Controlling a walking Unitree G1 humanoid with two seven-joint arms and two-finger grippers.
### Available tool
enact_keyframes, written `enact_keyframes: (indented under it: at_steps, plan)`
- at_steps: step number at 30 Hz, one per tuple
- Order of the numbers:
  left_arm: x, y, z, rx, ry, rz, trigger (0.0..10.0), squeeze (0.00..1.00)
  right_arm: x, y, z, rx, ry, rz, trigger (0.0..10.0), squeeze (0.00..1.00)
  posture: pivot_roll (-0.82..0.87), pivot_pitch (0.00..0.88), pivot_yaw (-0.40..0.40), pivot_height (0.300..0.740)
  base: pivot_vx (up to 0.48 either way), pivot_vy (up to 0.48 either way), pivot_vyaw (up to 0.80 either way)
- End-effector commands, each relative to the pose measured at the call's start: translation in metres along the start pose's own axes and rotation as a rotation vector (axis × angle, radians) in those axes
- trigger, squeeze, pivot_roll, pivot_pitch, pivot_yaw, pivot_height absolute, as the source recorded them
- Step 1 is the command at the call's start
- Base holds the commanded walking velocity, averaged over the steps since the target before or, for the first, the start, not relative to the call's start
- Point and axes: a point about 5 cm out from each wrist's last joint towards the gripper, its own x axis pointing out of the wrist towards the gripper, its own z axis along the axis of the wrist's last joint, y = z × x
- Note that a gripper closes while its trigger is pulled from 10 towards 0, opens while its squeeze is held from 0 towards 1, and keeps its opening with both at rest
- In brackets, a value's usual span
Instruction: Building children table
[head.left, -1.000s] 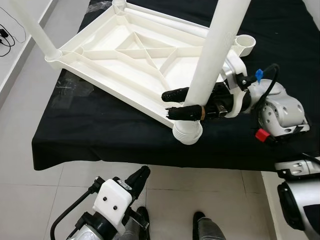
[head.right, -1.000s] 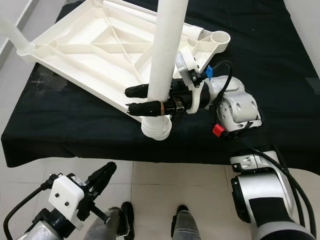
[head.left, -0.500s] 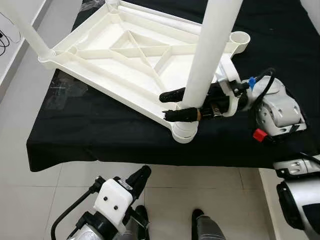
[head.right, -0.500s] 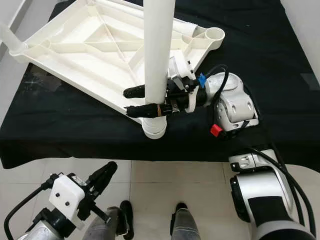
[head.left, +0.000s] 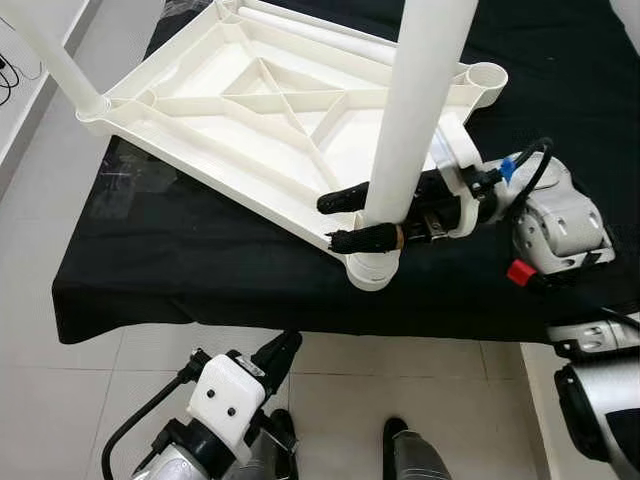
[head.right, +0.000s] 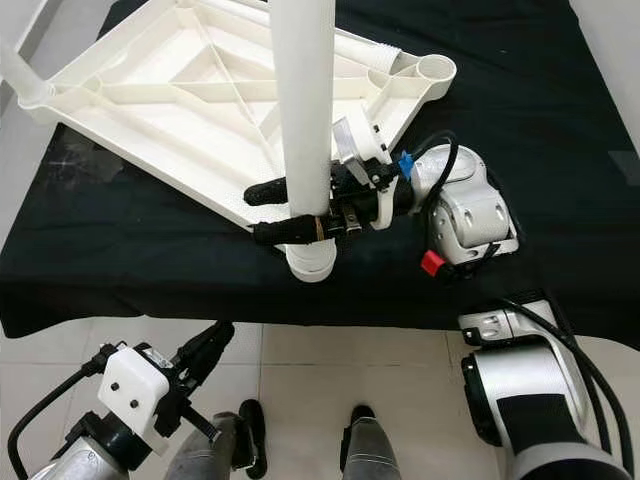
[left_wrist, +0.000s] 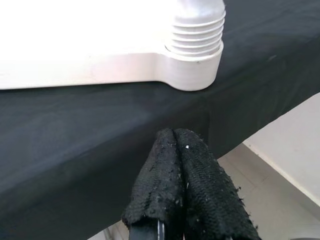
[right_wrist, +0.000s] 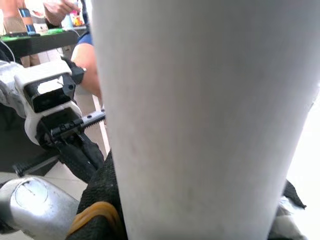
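A white plastic table top (head.left: 250, 110) lies upside down on a black-covered surface (head.left: 200, 270). One white table leg (head.left: 415, 100) stands in the near corner socket (head.left: 372, 268); its threaded end (left_wrist: 197, 37) shows just above the socket. My right gripper (head.left: 330, 222) is shut on this leg low down, one black finger on each side. The leg (right_wrist: 200, 115) is very close in the right wrist view. My left gripper (head.left: 285, 350) hangs below the surface's front edge with its fingers (left_wrist: 180, 190) pressed together on nothing.
A second leg (head.left: 50, 50) stands in the far left corner. Another leg (head.left: 320, 30) lies along the table top's far edge, near a bare socket (head.left: 487, 78). Tiled floor (head.left: 80, 400) lies in front of the black surface. A person (right_wrist: 85, 55) is in the background.
The leg in my right gripper has tipped to stand more upright in the socket. The camera has shifted a little. The left arm hangs as before.
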Motion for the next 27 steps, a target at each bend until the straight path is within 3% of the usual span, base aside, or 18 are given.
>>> enact_keyframes:
  at_steps: [1,14,16,21,24,27]
  plan:
    - [-0.003,0.0,-0.005,-0.001,0.025,-0.002,10.0,0.0,0.011,0.006,-0.022,0.069,0.022,0.045,10.0,0.0,0.11,0.37,0.048,0.74,0.0,0.0,0.0]
    - [0.0,0.0,-0.006,-0.001,0.019,0.001,10.0,0.0,0.009,0.017,-0.043,0.084,0.089,-0.18,10.0,0.0,0.09,0.371,0.04,0.74,0.0,0.0,0.0]
    - [0.001,0.0,-0.006,-0.001,0.015,0.002,10.0,0.0,0.01,0.016,-0.048,0.121,0.107,-0.321,10.0,0.0,0.08,0.367,0.033,0.74,0.0,0.0,0.0]
    - [0.002,-0.001,-0.007,-0.001,0.014,0.004,10.0,0.0,0.01,0.017,-0.053,0.134,0.14,-0.468,10.0,0.0,0.07,0.365,0.032,0.74,0.0,0.0,0.0]
    - [0.002,-0.001,-0.008,-0.002,0.013,0.005,10.0,0.0,0.013,0.026,-0.064,0.202,0.212,-0.625,10.0,0.0,0.07,0.361,0.03,0.74,0.0,0.0,0.0]
    - [0.002,-0.001,-0.008,-0.003,0.012,0.005,10.0,0.0,0.013,0.029,-0.067,0.218,0.227,-0.658,10.0,0.0,0.07,0.361,0.03,0.74,0.0,0.0,0.0]
